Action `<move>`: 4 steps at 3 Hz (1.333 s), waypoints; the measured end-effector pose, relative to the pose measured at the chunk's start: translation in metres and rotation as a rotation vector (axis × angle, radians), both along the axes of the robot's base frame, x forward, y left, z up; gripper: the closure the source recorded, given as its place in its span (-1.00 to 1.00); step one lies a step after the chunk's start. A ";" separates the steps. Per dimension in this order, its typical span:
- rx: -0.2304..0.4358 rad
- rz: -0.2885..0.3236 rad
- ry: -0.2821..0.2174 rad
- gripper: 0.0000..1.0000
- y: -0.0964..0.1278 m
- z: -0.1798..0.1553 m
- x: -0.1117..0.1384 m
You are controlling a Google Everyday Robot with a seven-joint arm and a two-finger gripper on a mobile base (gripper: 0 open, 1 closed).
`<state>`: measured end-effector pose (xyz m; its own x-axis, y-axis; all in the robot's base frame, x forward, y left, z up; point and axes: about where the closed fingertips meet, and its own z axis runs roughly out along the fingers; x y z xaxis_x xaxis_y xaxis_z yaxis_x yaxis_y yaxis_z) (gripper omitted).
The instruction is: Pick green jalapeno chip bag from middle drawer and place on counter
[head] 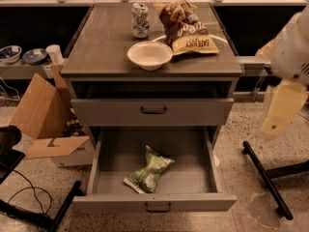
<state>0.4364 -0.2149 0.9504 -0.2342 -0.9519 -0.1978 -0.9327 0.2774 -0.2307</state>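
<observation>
Arm w/ gripper [282, 109] at right edge, hanging down beside cabinet, well apart from open middle drawer [111, 203]; gripper open. Green jalapeno chip bag [148, 171] lies on drawer floor, near centre. Counter [101, 57] holds bowl [149, 55], can [140, 20], brown chip bag [186, 28].

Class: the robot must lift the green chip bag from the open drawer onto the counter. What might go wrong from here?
1. The green jalapeno chip bag lies crumpled and low on the floor of the middle drawer. The gripper, out to the cabinet's right, may pinch only a fold and drop it.
2. The drawer's side walls may catch the gripper as it descends.
3. The counter holds a bowl, can and brown chip bag. Placing near them may knock them.
</observation>
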 end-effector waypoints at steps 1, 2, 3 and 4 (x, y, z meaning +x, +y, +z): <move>-0.092 0.013 -0.004 -1.00 0.008 -0.063 0.006; -0.223 0.009 -0.028 -1.00 -0.003 -0.126 0.019; -0.335 0.016 -0.037 -1.00 -0.012 -0.193 0.033; -0.415 0.010 -0.068 -1.00 -0.031 -0.198 0.040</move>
